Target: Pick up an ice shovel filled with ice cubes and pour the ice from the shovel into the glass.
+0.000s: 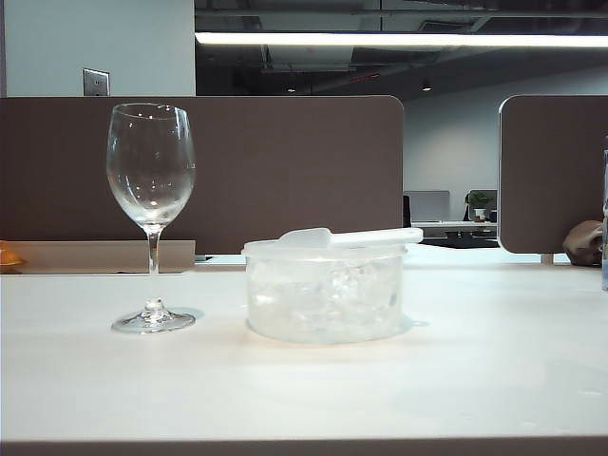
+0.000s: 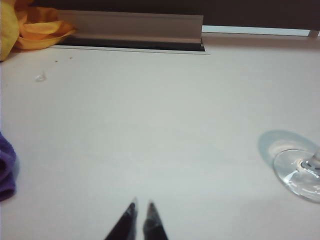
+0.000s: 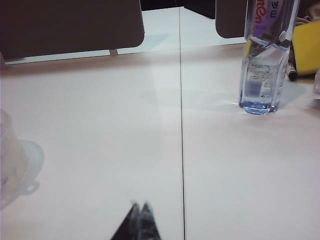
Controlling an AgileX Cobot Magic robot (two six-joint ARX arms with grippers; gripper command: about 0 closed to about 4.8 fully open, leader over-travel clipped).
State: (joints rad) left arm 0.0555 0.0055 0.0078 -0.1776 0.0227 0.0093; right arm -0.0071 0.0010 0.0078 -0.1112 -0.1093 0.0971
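— What's the room like from the outside camera?

— An office: brown partition panels (image 1: 285, 171) behind a white table (image 1: 304, 380), a strip light overhead. On the table stands the tall clear stemmed wine glass (image 1: 151, 214), upright and with nothing in it. Just to its right, apart from it, sits a squat round clear plastic tub (image 1: 325, 294) full of glistening whitish ice cubes (image 1: 323, 296). The small translucent white plastic ice shovel (image 1: 351, 237) lies flat across the tub's rim, handle pointing right. Neither of my grippers shows in this view.

— And your left wrist camera?

— My left gripper (image 2: 141, 206) hangs over bare table, its dark fingertips (image 2: 131, 212) nearly together, only a thin gap between them, holding nothing. The glass's round foot shows at the frame's edge, well apart from my tips. Some orange-yellow cloth (image 2: 35, 27) and a purple cloth (image 2: 6, 170) lie off on the far side from the glass.

— The right wrist?

— My right gripper (image 3: 139, 206) has its tips pressed together, empty, over the table beside a seam (image 3: 181, 125). The tub's blurred edge is off to one side, apart from my fingers. A clear plastic water bottle (image 3: 262, 65) stands farther away.
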